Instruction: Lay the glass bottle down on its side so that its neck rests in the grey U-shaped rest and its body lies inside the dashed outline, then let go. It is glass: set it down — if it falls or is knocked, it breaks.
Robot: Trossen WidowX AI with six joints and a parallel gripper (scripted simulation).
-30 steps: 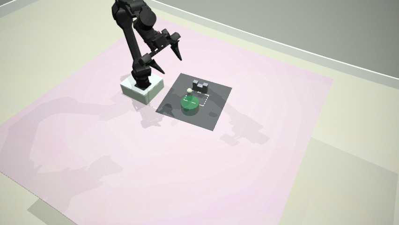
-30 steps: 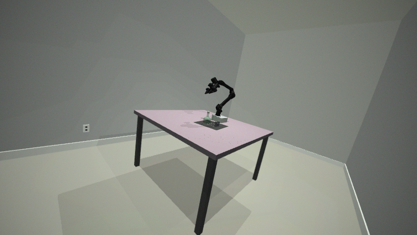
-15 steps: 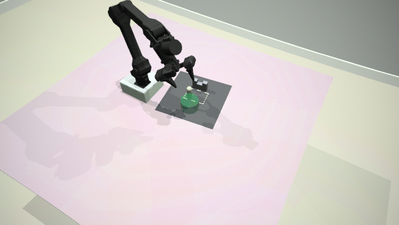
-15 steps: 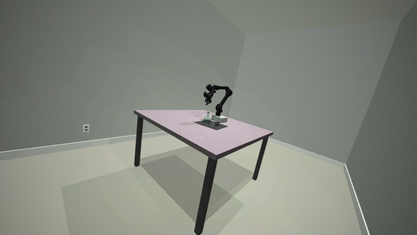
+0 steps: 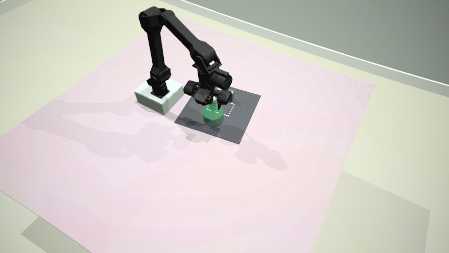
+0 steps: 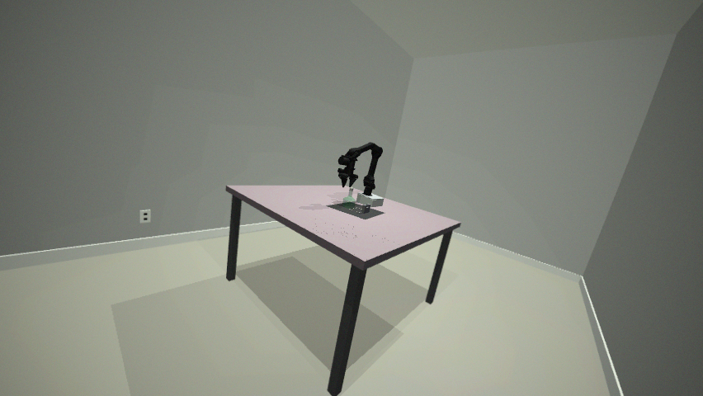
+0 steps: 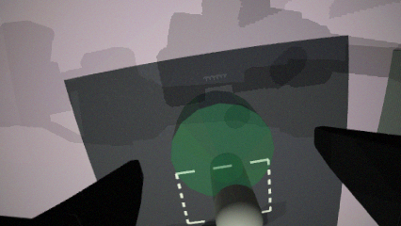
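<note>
currently: hand [image 5: 211, 105] [image 6: 346, 186] [image 7: 230, 153] wide, nothing held | 1 glass bottle [image 5: 213, 113] [image 6: 348, 198] [image 7: 222, 143] upright below

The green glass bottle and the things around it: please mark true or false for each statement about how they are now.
1. The green glass bottle stands upright on the dark grey mat. True.
2. The jaws are closed on the bottle's neck. False: they are wide open and hold nothing.
3. The black robot arm is mounted on a pale block. True.
4. The bottle's neck lies in the grey U-shaped rest. False: the neck points up, outside the rest.
5. The dashed outline is red. False: it is white.
</note>
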